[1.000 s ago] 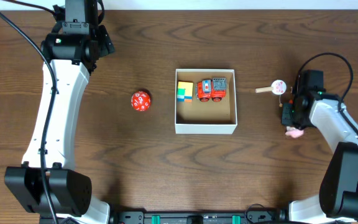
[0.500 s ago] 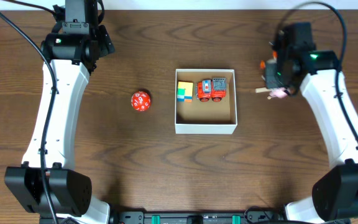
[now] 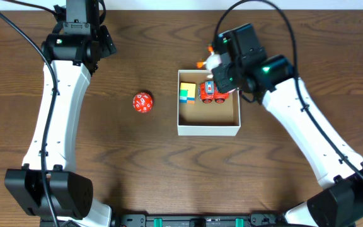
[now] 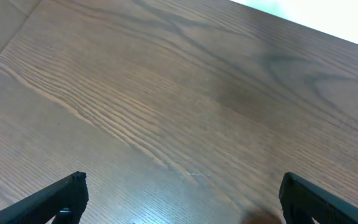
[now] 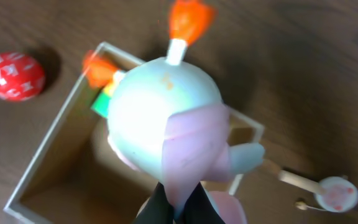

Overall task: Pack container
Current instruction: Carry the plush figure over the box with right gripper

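Observation:
The container (image 3: 208, 130) is a square white-walled box with a tan inside at the table's middle. It holds a red toy car (image 3: 212, 93) and a yellow, green and blue block (image 3: 186, 92). My right gripper (image 3: 218, 68) is shut on a pale round plush toy (image 3: 212, 59) with pink flaps and orange feet, held above the container's far right part. In the right wrist view the toy (image 5: 160, 106) fills the middle, pinched by the fingers (image 5: 178, 208), over the container wall (image 5: 48, 149). My left gripper (image 4: 182, 193) is open and empty over bare wood at the far left (image 3: 80, 28).
A red many-sided die (image 3: 142, 102) lies on the table left of the container and also shows in the right wrist view (image 5: 12, 76). A small stick with a round pink-dotted end (image 5: 334, 191) lies right of the container.
My right arm has swung from the table's right side leftward with the plush toy, from beside the stick to above the container's far edge. The left arm has not moved.

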Action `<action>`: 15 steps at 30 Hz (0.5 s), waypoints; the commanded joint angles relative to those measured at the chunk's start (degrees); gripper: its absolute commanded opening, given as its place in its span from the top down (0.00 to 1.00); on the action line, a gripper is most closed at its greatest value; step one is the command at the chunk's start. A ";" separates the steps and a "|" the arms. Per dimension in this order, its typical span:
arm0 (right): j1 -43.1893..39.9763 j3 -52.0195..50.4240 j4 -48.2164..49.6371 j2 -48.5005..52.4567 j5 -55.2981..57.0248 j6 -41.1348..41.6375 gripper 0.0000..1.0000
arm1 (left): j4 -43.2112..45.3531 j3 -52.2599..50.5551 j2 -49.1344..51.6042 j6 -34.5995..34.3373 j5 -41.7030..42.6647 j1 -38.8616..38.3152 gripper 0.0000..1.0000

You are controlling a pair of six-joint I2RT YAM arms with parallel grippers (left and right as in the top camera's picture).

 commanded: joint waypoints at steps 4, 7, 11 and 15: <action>0.98 -4.07 -0.94 0.15 -0.09 -0.61 0.99 | -0.11 -0.39 0.66 -0.46 -0.50 0.07 0.02; 0.98 -6.88 -0.59 0.15 -0.11 0.46 0.99 | -0.11 -0.37 0.66 -0.48 -0.50 0.07 0.02; 1.01 -10.45 0.61 0.17 -0.17 3.21 0.99 | -0.11 -0.37 0.66 -0.46 -0.50 0.07 0.02; 1.01 -12.59 1.07 0.20 -1.53 4.31 0.99 | -0.09 -0.37 0.66 -0.48 -0.50 0.07 0.02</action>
